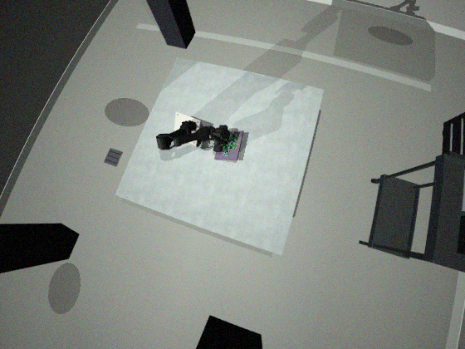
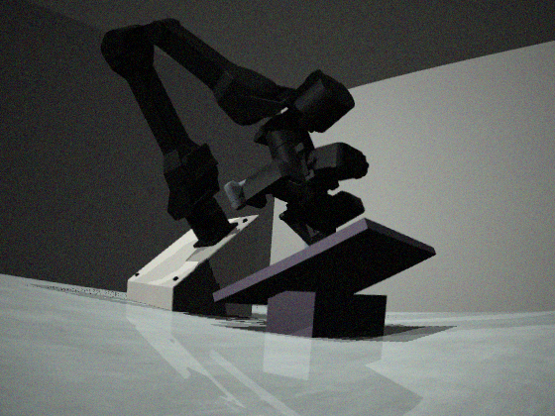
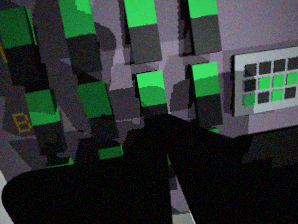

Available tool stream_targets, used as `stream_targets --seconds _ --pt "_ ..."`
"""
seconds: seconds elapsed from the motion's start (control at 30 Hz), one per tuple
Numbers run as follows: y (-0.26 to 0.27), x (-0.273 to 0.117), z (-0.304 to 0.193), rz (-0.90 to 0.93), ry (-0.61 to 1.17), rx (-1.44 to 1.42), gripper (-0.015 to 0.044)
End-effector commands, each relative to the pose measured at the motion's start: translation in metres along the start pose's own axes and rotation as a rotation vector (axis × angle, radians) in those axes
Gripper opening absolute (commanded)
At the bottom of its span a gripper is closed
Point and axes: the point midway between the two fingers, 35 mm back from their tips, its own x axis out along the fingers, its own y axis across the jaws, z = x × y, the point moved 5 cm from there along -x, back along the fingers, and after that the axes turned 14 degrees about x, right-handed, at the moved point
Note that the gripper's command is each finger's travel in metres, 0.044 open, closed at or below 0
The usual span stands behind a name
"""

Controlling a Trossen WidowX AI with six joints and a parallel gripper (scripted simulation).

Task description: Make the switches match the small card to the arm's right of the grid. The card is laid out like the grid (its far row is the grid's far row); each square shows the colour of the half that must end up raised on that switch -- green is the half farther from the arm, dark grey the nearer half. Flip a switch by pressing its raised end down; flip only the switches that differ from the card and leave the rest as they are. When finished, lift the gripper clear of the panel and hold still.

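The dull black plastic-looking arm (image 1: pixel 193 135) (image 2: pixel 183 45) looks matt. The pale blue-grey desk (image 1: pixel 208 195) (image 2: pixel 124 366) looks smooth and a bit shiny. The flat purple panel (image 1: pixel 227 158) (image 2: pixel 292 260) (image 3: pixel 257 25) looks matt.
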Motion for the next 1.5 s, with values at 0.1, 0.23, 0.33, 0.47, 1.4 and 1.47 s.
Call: stream_targets --seconds 0.1,0.23,0.33,0.47,1.4,1.47 --pt "0.001 0.001 -0.001 0.005 0.002 -0.005 0.0" --pt "0.001 0.002 -0.001 0.005 0.002 -0.005 0.0" --pt "0.001 0.002 -0.001 0.005 0.002 -0.005 0.0" --pt "0.001 0.003 -0.001 0.005 0.002 -0.005 0.0" --pt "0.002 -0.009 0.002 0.006 0.008 0.001 0.0" --pt "0.004 -0.032 0.004 0.011 0.019 0.0 0.0"
